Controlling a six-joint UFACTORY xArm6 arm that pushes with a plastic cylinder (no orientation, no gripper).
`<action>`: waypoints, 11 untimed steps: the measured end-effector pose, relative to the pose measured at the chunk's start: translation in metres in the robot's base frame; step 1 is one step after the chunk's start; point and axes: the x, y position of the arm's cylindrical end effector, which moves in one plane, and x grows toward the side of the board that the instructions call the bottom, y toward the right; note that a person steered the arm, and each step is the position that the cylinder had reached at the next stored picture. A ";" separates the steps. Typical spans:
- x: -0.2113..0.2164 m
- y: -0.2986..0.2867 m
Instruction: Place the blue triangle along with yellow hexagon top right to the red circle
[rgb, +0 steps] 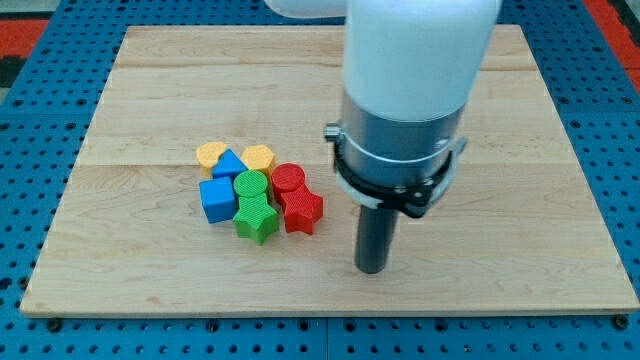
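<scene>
The blue triangle (230, 164) sits between a yellow heart-like block (210, 153) on its left and the yellow hexagon (259, 157) on its right, all touching. The red circle (288, 179) lies just right of and below the hexagon, next to a green circle (251, 185). My tip (372, 268) rests on the board to the right of and below the cluster, about 50 px right of the red star (301, 211), touching no block.
A blue cube (216, 199) and a green star (256, 219) make up the cluster's lower left. The wooden board (140, 270) lies on a blue pegboard. The arm's white and grey body hides the board's upper middle.
</scene>
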 end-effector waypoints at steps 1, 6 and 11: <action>0.000 -0.028; -0.109 -0.108; -0.177 -0.086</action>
